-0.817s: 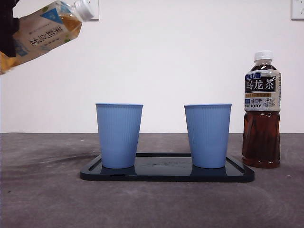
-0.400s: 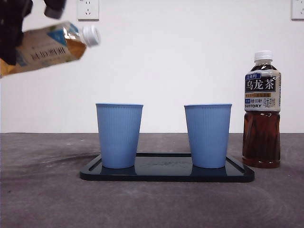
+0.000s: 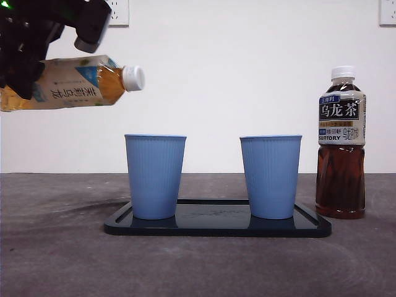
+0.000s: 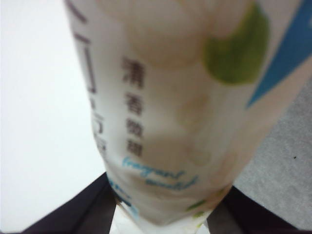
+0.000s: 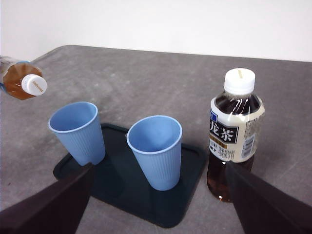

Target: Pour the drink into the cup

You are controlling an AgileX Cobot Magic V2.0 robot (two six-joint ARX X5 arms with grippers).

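Left pincer (image 4: 161,222) grips the tea bottle (image 3: 68,83) at the label's bottom end, held near-horizontal high above the surface, white cap (image 3: 133,78) on, neck just short of the left cup (image 3: 154,176). Thin plastic, part-full: likely light, liquid shifts w/ tilt, label prob. slick. Right pincer (image 5: 156,204) open, waiting.

Even bright light, left wrist view blurred (close)

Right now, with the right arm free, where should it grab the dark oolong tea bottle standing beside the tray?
Grip the oolong tea bottle around its labelled middle, coming in level from its open side, away from the tray. It stands upright, capped and apart from the nearer blue cup, so the open right gripper can likely close across the round body without knocking anything.
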